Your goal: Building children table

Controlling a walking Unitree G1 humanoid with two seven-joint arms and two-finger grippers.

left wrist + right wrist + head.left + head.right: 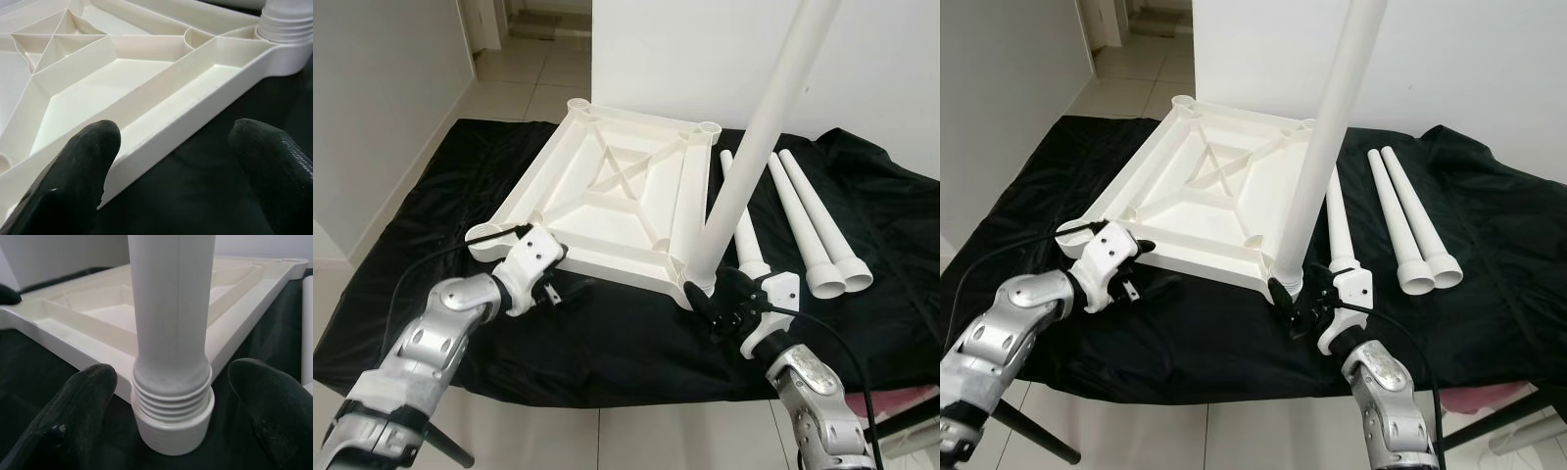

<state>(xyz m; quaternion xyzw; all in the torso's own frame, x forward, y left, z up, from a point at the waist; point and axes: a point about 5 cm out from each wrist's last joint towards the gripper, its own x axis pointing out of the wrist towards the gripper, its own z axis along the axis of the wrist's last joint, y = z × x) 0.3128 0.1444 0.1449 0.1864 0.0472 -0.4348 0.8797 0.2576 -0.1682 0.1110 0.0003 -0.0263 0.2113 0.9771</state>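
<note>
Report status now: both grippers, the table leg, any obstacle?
Left gripper open at tabletop near corner. Right gripper open around upright leg, threads exposed. Three spare legs lying aside; nothing blocking.

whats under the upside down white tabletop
A black cloth lies under the tabletop and spreads out past every edge. What the cloth itself rests on is covered, so it cannot be seen; a dark leg shows below the near edge.

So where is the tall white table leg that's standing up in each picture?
Left eye view: tall white plastic table leg rises from the tabletop's near right corner.
Right eye view: same leg, centre, above the right gripper.
Left wrist view: its threaded base at one corner.
Right wrist view: leg between the open fingers.
Shared landmark: upturned white ribbed tabletop.
</note>
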